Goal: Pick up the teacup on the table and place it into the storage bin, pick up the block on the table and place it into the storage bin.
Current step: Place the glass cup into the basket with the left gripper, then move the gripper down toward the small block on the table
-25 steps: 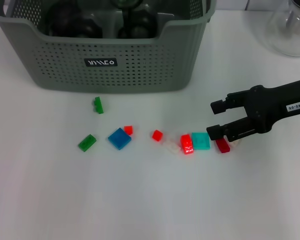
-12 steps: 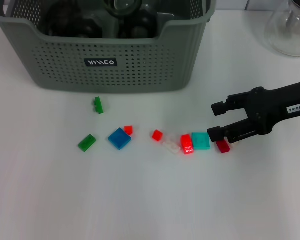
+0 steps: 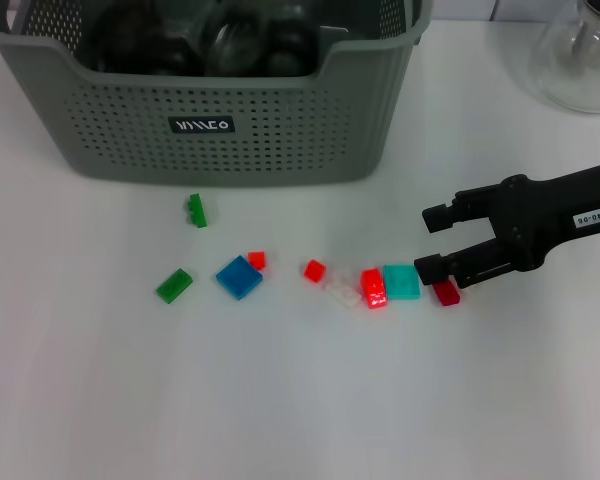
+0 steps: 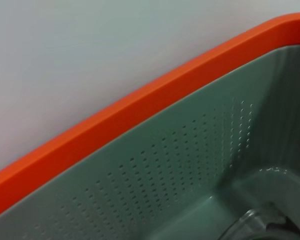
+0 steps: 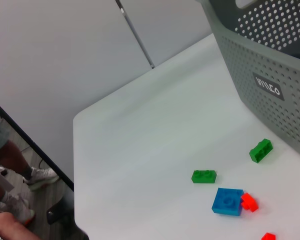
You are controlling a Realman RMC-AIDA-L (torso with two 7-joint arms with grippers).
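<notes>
At the left of the head view, two green blocks lie on the white tabletop (image 3: 100, 380): one (image 3: 196, 210) just in front of the storage bin (image 3: 220, 125), the other (image 3: 174, 285) nearer the robot. The bin stands at the back, dark rounded things and something glassy inside it; whether a teacup is among them cannot be told. The left wrist view shows the inside of a grey-green perforated wall under an orange rim, with a clear glass shape low in the corner, so the left gripper appears to hang over a bin, and its jaws do not show. Further right come a blue block (image 3: 239, 277) touching a small red one (image 3: 257, 260), another small red block (image 3: 314, 270), then a tight row: a clear piece (image 3: 341, 290), a bright red block (image 3: 374, 288) and a teal block (image 3: 401, 282). The right gripper (image 3: 428, 243) reaches in from the right, well above the tabletop, its jaws parted fairly wide and holding nothing. The lower fingertip appears between the teal block and a dark red block (image 3: 446, 293), which lies just beside and partly beneath it. So the closest blocks lie below the open jaws, not between them, and the right arm is plainly the nearer one. The dark red block's long axis cannot be made out. A glass flask (image 3: 583, 60) stands at the far right.
</notes>
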